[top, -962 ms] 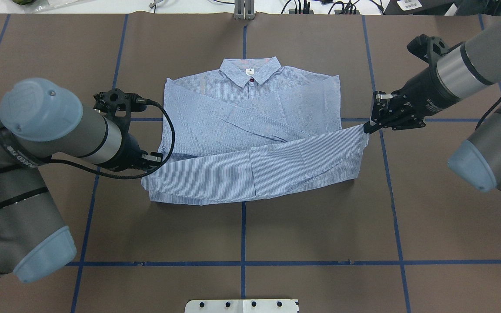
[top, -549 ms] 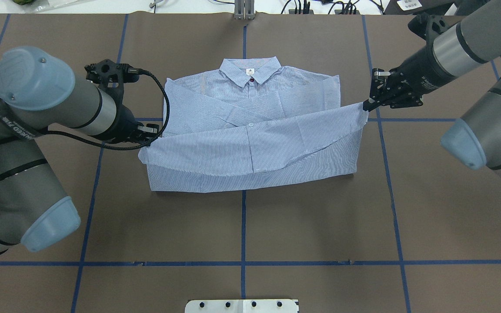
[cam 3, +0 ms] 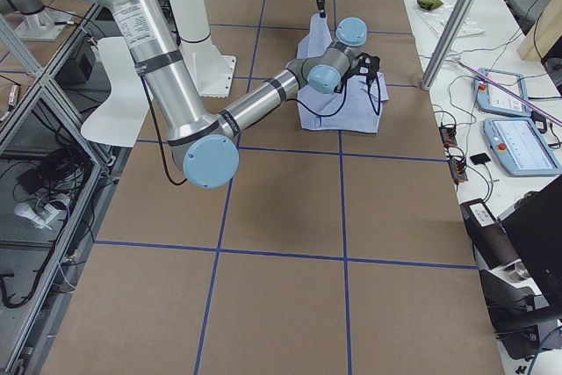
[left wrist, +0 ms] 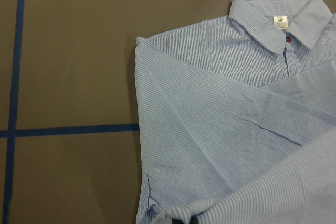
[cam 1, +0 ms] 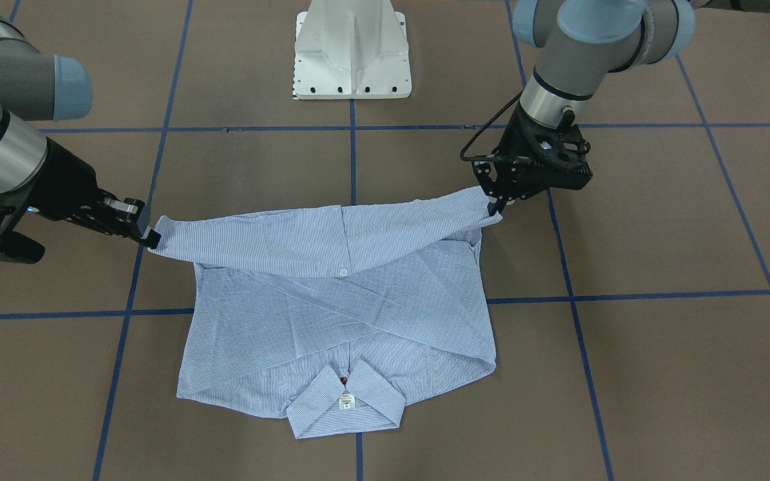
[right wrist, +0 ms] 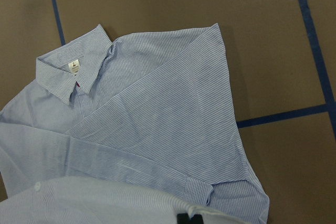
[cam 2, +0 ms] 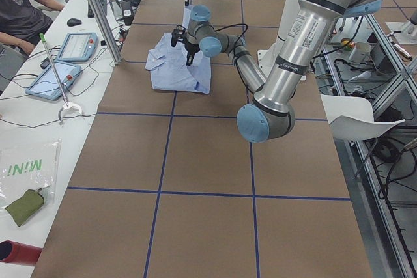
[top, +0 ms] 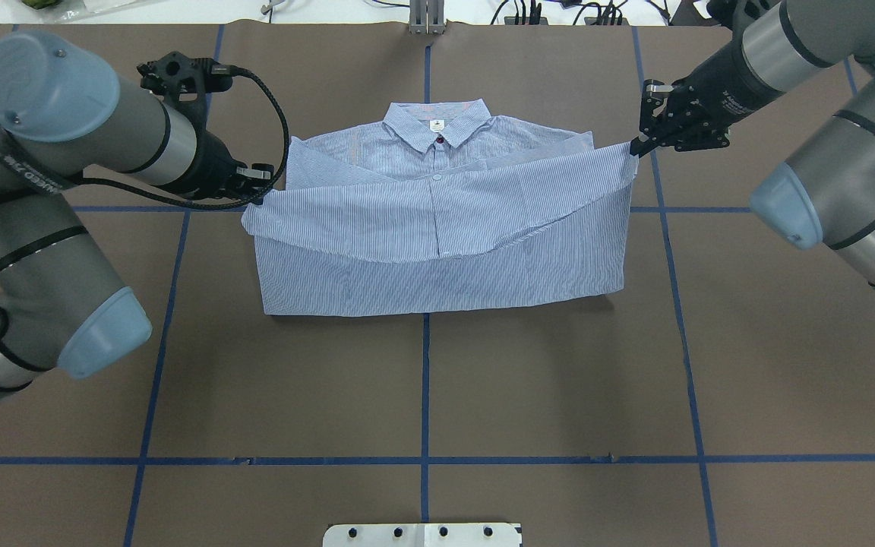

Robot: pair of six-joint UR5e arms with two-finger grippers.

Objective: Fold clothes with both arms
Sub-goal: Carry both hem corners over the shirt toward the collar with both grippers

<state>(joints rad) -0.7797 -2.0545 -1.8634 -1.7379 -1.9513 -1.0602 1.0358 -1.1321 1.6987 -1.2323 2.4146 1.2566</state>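
The light blue striped shirt (top: 437,251) lies on the brown table with its collar (top: 437,125) on the far side and its sleeves crossed over the chest. My left gripper (top: 257,199) is shut on the left corner of the hem. At the other corner my right gripper (top: 635,144) is shut on the hem too. Between them the hem hangs lifted and sagging over the shirt's middle. In the front-facing view the shirt (cam 1: 338,314) shows the left gripper (cam 1: 494,204) and the right gripper (cam 1: 151,240) holding the stretched hem. Each wrist view shows the collar (left wrist: 278,22) (right wrist: 73,72) beyond the held cloth.
The white pedestal base (cam 1: 351,53) stands at the robot's side of the table. Blue tape lines (top: 424,395) cross the brown surface. A side bench with tablets (cam 2: 62,63) and a seated person (cam 2: 19,4) runs along the far edge.
Both grippers have carried the hem farther toward the collar, and the folded-over part now covers more of the shirt. The arms have swung away from the robot.
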